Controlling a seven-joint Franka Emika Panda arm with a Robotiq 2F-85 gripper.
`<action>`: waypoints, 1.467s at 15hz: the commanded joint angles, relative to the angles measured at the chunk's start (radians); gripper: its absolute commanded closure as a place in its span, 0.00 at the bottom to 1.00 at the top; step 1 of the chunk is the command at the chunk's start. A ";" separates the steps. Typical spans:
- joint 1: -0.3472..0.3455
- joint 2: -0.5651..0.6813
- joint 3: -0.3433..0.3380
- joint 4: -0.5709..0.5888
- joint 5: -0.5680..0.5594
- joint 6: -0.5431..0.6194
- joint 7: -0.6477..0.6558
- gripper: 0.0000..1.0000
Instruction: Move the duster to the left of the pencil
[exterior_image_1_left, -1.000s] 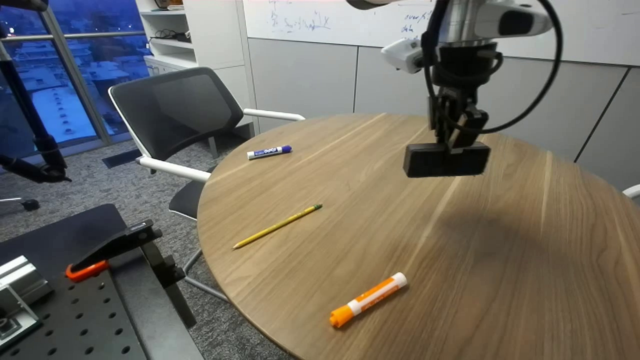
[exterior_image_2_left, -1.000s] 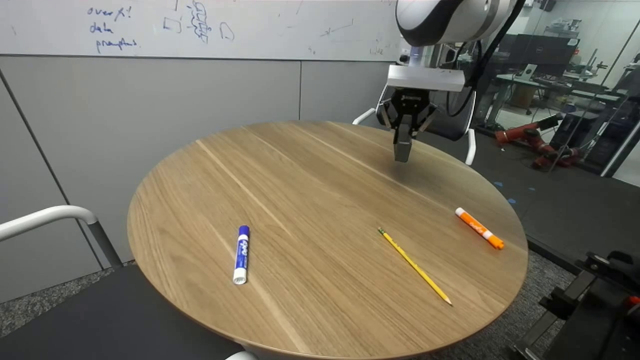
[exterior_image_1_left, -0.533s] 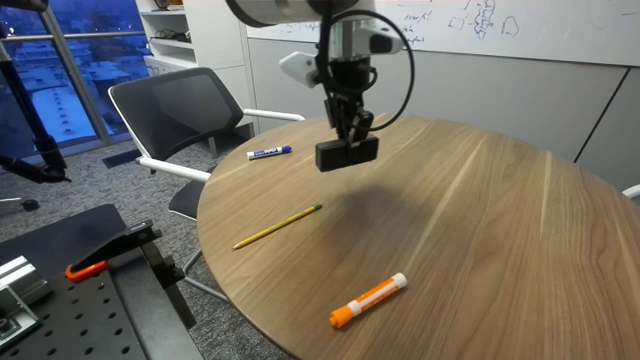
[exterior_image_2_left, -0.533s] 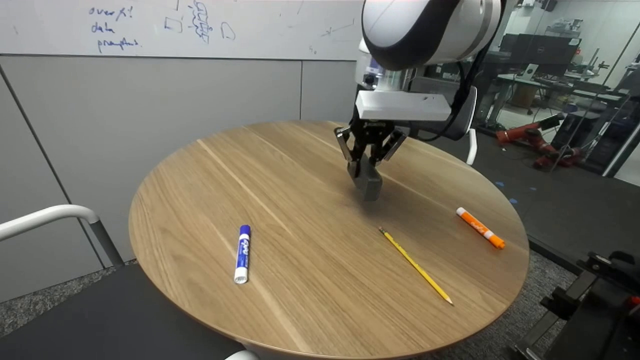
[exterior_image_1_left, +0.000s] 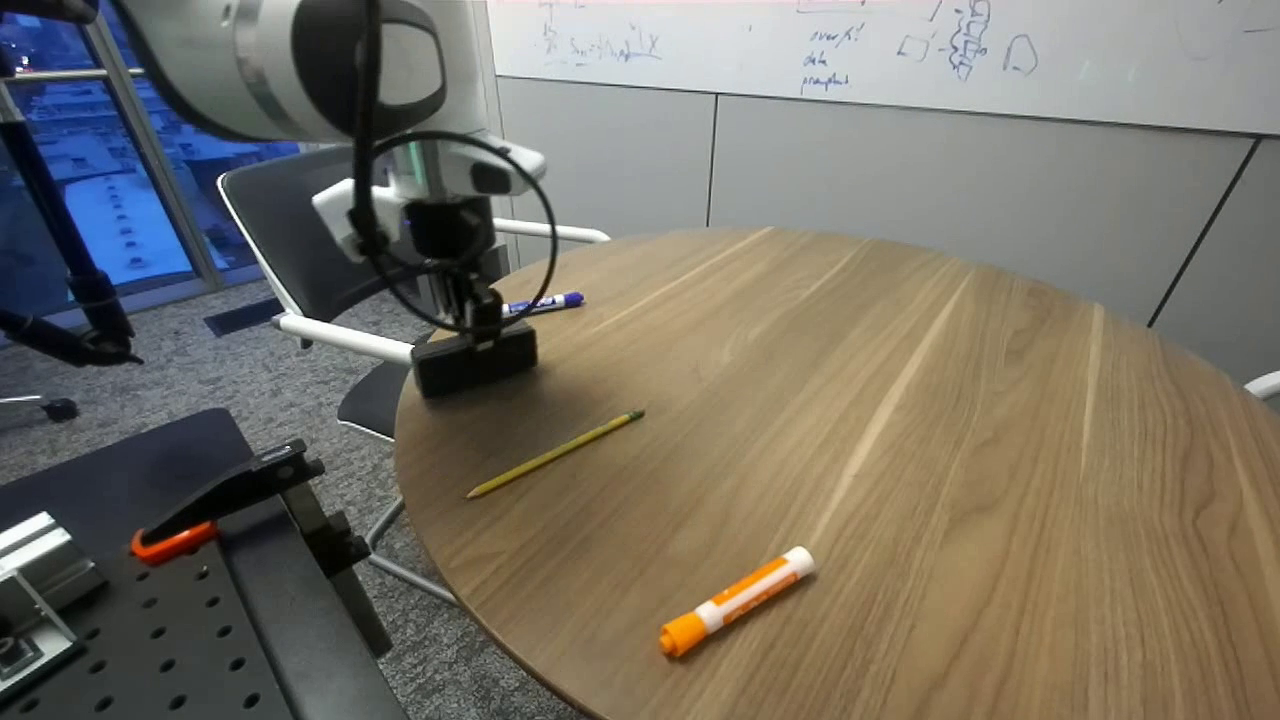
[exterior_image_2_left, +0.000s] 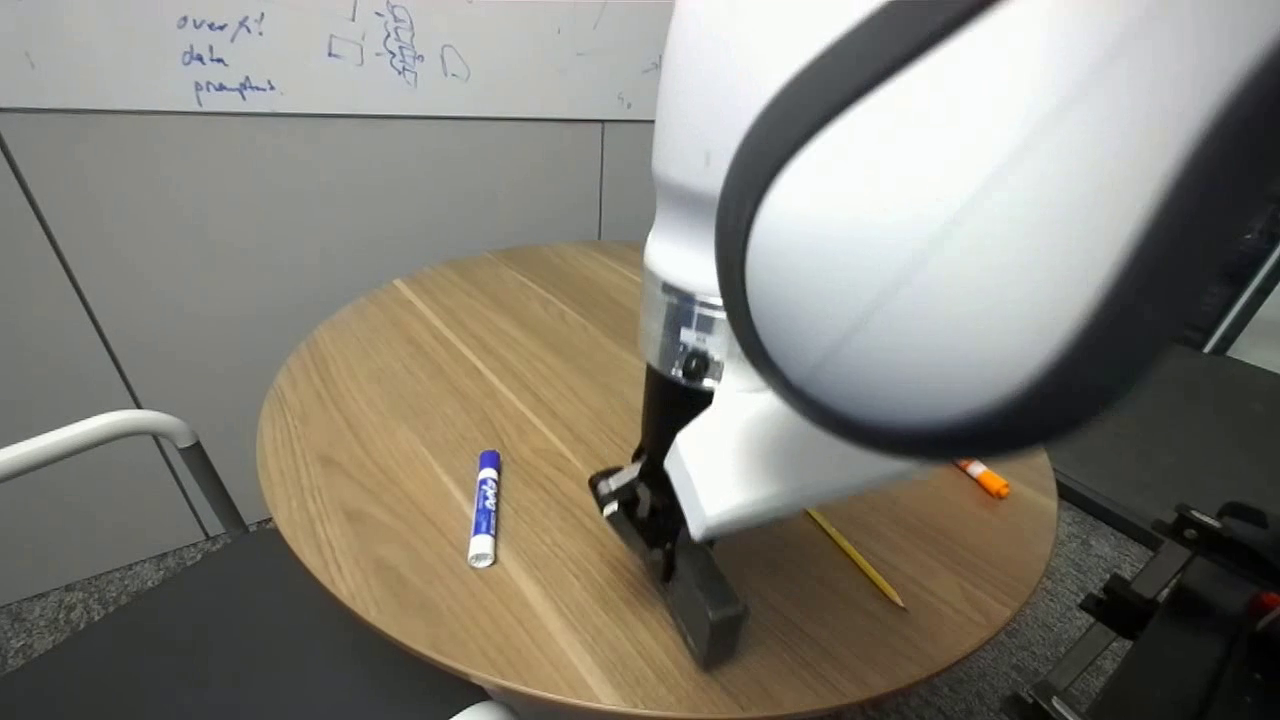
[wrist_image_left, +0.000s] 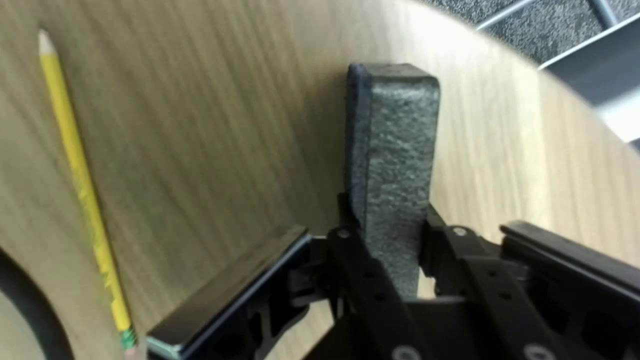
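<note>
The duster (exterior_image_1_left: 472, 368) is a black block, held between the fingers of my gripper (exterior_image_1_left: 482, 338). In the wrist view my gripper (wrist_image_left: 386, 225) is shut on the duster (wrist_image_left: 400, 135), which points away from the jaws. The duster (exterior_image_2_left: 712, 612) is low over the table; whether it touches is hard to tell. The yellow pencil (exterior_image_1_left: 555, 455) lies on the table, apart from the duster, nearer the camera. In the wrist view the pencil (wrist_image_left: 85, 190) lies left of the duster, roughly alongside. In an exterior view the arm hides the eraser end of the pencil (exterior_image_2_left: 855, 555).
A blue marker (exterior_image_2_left: 484, 508) lies on the round wooden table (exterior_image_1_left: 900, 480). An orange marker (exterior_image_1_left: 738, 600) lies near the table's front edge, partly hidden by the arm in an exterior view. A chair (exterior_image_1_left: 350, 220) stands close against the table edge.
My gripper has carried the duster across the table, past the pencil's eraser end, to the pencil's other side near the table edge, and lower. The pencil and markers have not moved.
</note>
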 joint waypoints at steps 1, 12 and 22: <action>0.145 -0.030 -0.057 -0.114 -0.043 0.111 0.123 0.93; 0.225 -0.027 -0.220 -0.065 -0.076 0.084 0.202 0.93; 0.136 -0.167 -0.182 -0.139 -0.079 -0.033 0.130 0.00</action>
